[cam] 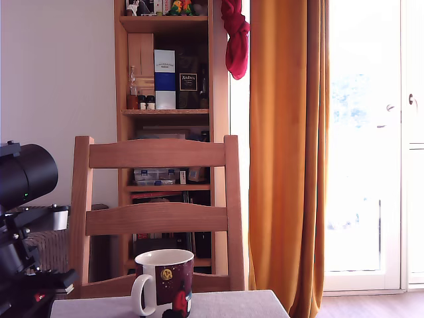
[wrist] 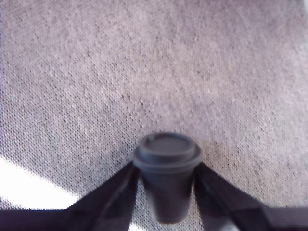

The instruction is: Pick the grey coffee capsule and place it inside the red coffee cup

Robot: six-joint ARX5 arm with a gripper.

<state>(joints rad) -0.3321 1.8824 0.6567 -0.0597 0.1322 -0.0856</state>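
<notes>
The hand [wrist: 166, 192] is clenched on the grey coffee capsule [wrist: 167, 173]: in the wrist view its two dark fingers [wrist: 113, 195] press against the capsule's tapered sides just under the flanged rim, and the flat rimmed end faces away from the wrist. Behind the capsule lies the grey woven cloth [wrist: 154, 72] of the tabletop, with a bright patch of sunlight at one lower corner of that view; whether the capsule touches the cloth cannot be told.

In the exterior view the arm [cam: 23, 218] shows as black hardware at the view's left edge, and the hand itself is out of frame. The red coffee cup [cam: 165, 281] stands upright near the tabletop's [cam: 232, 305] far edge, white handle toward the exterior view's left, gold emblem facing the camera. Just behind stands a wooden chair [cam: 156, 218], then a bookshelf [cam: 165, 106] and an orange curtain [cam: 288, 152].
</notes>
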